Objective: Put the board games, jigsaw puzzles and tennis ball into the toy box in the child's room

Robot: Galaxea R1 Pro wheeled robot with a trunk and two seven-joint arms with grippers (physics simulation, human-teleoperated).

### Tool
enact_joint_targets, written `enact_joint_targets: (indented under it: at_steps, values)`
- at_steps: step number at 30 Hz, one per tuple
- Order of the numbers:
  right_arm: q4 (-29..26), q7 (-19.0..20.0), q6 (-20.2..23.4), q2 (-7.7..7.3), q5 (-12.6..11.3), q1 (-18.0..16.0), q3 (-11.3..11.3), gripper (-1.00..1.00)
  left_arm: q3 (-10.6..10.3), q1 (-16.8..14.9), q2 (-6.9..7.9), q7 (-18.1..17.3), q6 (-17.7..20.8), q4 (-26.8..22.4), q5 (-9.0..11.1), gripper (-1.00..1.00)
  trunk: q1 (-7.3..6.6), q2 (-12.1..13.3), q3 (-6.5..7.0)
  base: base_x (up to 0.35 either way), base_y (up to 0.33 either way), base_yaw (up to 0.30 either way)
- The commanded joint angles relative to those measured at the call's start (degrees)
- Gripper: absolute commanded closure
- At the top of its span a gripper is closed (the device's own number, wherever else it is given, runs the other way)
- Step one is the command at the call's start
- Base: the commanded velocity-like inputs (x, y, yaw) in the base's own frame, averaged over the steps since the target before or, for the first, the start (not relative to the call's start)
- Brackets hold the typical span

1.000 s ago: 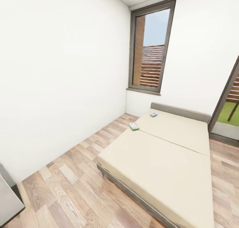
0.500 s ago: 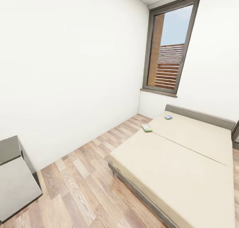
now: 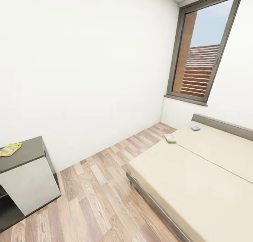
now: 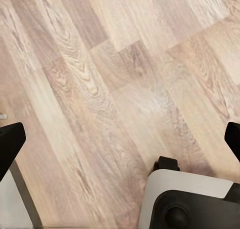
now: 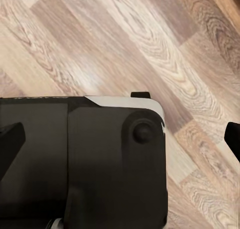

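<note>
Looking over the child's room from the head camera, I see the bed [image 3: 196, 178] at the right with two board games on it: the green one [image 3: 170, 138] lies at the near edge of the mattress where the two sections meet, and the small blue one [image 3: 195, 128] lies close to the headboard. At the left, one jigsaw puzzle [image 3: 10, 149] rests on the dark top of the cabinet [image 3: 30, 175] that belongs to the table. The toy box and the ball I cannot see from here.

Both wrist cameras look down at the wood floor [image 3: 102, 185] and at parts of my own base. The left gripper [image 4: 120, 144] and the right gripper [image 5: 120, 139] are spread wide and hold nothing.

I judge that I am still on the way, nothing collected yet. To do this well, I should drive along the free floor strip beside the bed, stop near the green game, and keep the arms tucked so they do not hit the mattress.
</note>
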Motion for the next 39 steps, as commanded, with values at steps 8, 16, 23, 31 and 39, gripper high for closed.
enact_joint_targets:
  at_steps: [8, 16, 23, 31, 39]
  values:
    - [0.03, -0.22, -0.17, 0.01, 0.03, -0.02, 0.13, -1.00, -0.06, -0.07, -0.03, -0.01, -0.37, 0.09, 0.49, -1.00, 0.04, -0.12, -0.30, 0.000, 0.000, 0.282]
    - [0.03, -0.22, -0.21, -0.05, 0.02, -0.02, 0.14, -1.00, -0.06, -0.07, 0.00, -0.01, -0.40, 0.13, 0.46, -1.00, 0.04, -0.12, -0.53, 0.010, 0.000, 0.261]
    - [0.03, -0.20, -1.00, -0.25, 0.03, -0.02, 0.25, -1.00, -0.12, -0.07, 0.12, -0.01, -0.40, 0.14, 0.42, -1.00, 0.04, -0.12, -0.59, 0.214, 0.000, 0.055]
    - [0.69, -0.14, -4.32, -0.63, 0.13, -0.02, 0.36, -1.00, -0.15, -0.07, 0.04, -0.01, -0.40, 0.14, 0.41, -1.00, 0.04, -0.12, -0.59, 0.313, 0.030, 0.004]
    - [0.73, -0.17, -4.55, -0.29, 0.24, -0.02, 0.23, -1.00, -0.15, -0.07, -0.03, -0.01, -0.40, 0.15, 0.41, -1.00, 0.04, -0.12, -0.59, 0.106, 0.073, 0.000]
